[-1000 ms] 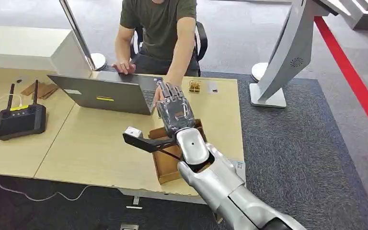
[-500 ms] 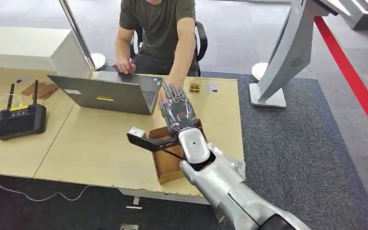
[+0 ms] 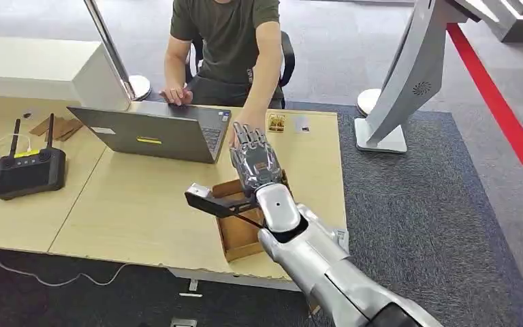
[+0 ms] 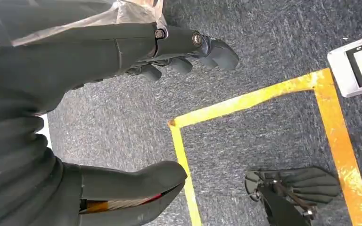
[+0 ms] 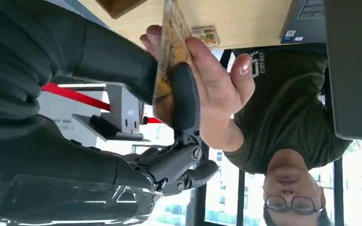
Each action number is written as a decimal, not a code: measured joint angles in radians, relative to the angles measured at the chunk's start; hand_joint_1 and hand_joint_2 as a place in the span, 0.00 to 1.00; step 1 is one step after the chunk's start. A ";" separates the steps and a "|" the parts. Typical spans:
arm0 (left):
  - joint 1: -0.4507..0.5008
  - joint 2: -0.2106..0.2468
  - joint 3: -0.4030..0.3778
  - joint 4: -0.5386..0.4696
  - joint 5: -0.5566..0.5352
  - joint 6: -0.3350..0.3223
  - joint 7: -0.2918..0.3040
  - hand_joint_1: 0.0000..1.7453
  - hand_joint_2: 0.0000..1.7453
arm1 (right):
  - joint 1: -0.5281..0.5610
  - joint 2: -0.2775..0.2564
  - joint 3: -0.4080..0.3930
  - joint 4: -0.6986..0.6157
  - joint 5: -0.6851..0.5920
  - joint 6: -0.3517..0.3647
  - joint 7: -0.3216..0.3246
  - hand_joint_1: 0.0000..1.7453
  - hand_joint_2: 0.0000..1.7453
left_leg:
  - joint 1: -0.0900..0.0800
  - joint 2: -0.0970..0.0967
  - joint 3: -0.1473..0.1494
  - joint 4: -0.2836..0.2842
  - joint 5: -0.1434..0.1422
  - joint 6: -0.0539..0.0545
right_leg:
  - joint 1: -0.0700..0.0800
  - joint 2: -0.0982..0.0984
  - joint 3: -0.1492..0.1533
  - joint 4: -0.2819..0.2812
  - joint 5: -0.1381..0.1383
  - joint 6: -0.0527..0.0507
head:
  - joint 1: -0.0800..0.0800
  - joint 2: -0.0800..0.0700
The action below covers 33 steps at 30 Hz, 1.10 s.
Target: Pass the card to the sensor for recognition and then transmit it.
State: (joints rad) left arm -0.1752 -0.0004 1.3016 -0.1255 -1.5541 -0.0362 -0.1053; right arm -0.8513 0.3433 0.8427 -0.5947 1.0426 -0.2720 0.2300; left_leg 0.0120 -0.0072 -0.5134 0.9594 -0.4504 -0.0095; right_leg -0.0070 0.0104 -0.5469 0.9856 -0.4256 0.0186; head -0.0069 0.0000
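- Wooden table (image 3: 143,197) stands on grey carpet, with a person (image 3: 225,34) seated behind a laptop (image 3: 150,133); a black controller (image 3: 27,170) lies at the far left of the top, and an open wooden box (image 3: 235,228) sits near the front edge.
- Right hand (image 3: 253,160) reaches out over the table toward the person, above the box and just beside the laptop's corner.
- In the right wrist view, that hand (image 5: 169,80) pinches the card (image 5: 167,61) between thumb and a dark finger; the other fingers curl loosely.
- A person's hand (image 5: 212,84) wraps the card from the opposite side, fingers touching it, so this looks like the handover step.
- To do it well, I judge the right hand should hold steady and level until the person's grasp is plainly firm, then ease the thumb off without tugging or twisting.
- Letting go early risks the card dropping toward the box or the table.
- Left hand (image 4: 179,56) hangs over the carpet by yellow floor tape (image 4: 264,94), its fingers curled in with nothing in them.
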 joint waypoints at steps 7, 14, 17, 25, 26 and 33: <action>-0.007 0.000 -0.015 0.000 0.000 0.000 0.010 0.00 1.00 | -0.009 -0.007 -0.004 0.022 0.031 -0.024 0.022 0.00 1.00 | 0.000 0.000 0.001 0.000 0.000 0.000 | 0.000 0.000 0.000 0.000 0.000 0.000 | 0.000 0.000; -0.017 0.000 -0.032 0.000 0.000 -0.001 0.017 0.00 1.00 | -0.010 -0.026 -0.015 0.028 0.066 -0.046 0.043 0.00 1.00 | 0.000 0.000 0.000 0.000 0.000 0.000 | 0.000 0.000 0.000 0.000 0.000 0.000 | 0.000 0.000; -0.018 -0.001 -0.040 0.000 0.000 -0.001 0.017 0.00 1.00 | -0.010 -0.031 -0.022 0.028 0.074 -0.051 0.048 0.00 1.00 | 0.000 0.000 0.000 0.000 0.000 0.000 | 0.000 0.000 0.000 0.000 0.000 0.000 | 0.000 0.000; -0.018 -0.002 -0.052 0.000 0.000 -0.002 0.016 0.00 1.00 | -0.008 -0.042 -0.047 0.022 0.045 -0.113 0.052 0.00 1.00 | 0.000 0.000 0.000 0.000 0.000 0.000 | 0.000 0.000 0.000 0.000 0.000 0.000 | 0.000 0.000; -0.018 -0.002 -0.054 0.000 0.000 -0.002 0.016 0.00 1.00 | -0.006 -0.044 -0.059 0.019 -0.003 -0.138 0.045 0.00 1.00 | 0.000 0.000 0.001 0.000 0.000 0.000 | 0.000 0.000 0.000 0.000 0.000 0.000 | 0.000 0.000; -0.020 -0.005 -0.077 0.000 0.000 0.000 0.026 0.00 1.00 | 0.040 -0.099 -0.196 -0.047 -0.480 -0.352 -0.090 0.00 1.00 | 0.000 0.000 0.001 0.001 0.000 0.000 | 0.000 0.001 0.000 -0.001 0.001 0.001 | 0.000 0.000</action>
State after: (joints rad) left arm -0.1956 -0.0050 1.2241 -0.1255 -1.5541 -0.0362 -0.0797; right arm -0.8108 0.2445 0.6469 -0.6421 0.5628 -0.6235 0.1403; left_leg 0.0116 -0.0069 -0.5125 0.9599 -0.4503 -0.0095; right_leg -0.0072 0.0111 -0.5465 0.9844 -0.4243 0.0195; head -0.0072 0.0000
